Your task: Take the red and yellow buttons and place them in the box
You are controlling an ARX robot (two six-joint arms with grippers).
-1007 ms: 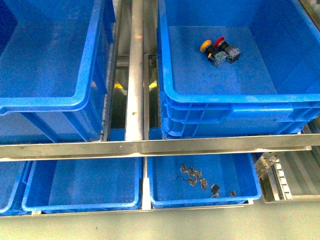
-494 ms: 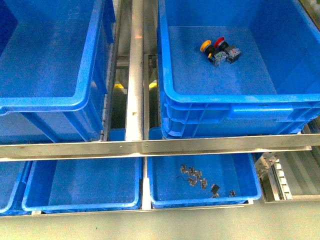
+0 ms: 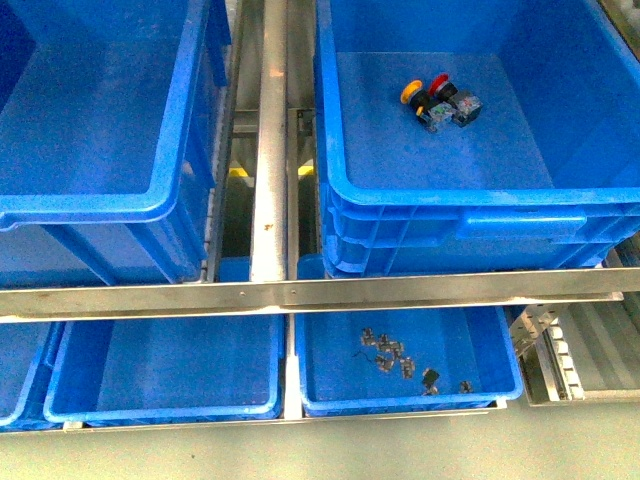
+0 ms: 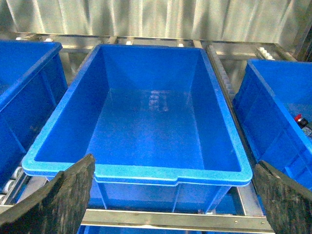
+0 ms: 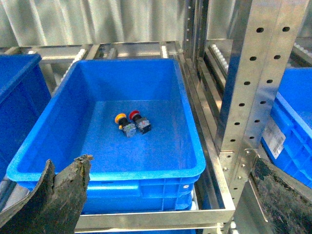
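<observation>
A yellow button [image 3: 412, 92] and a red button [image 3: 440, 82] lie side by side on the floor of the right large blue box [image 3: 450, 205]. The right wrist view shows the same yellow button [image 5: 121, 118] and red button [image 5: 134, 115] in that box [image 5: 122, 175]. My right gripper [image 5: 168, 200] hangs open in front of its near rim, holding nothing. The left box [image 3: 90, 205], alike in shape, is empty. Before the empty box's rim [image 4: 136, 173] my left gripper [image 4: 170, 204] stands open. Neither gripper shows in the front view.
A steel rail [image 3: 300, 293] crosses in front of both boxes, and a steel tube [image 3: 270, 140] runs between them. Below lie shallow blue trays [image 3: 160, 400]; one holds several small metal parts [image 3: 400, 355]. A perforated steel upright [image 5: 243, 73] stands right of the buttons' box.
</observation>
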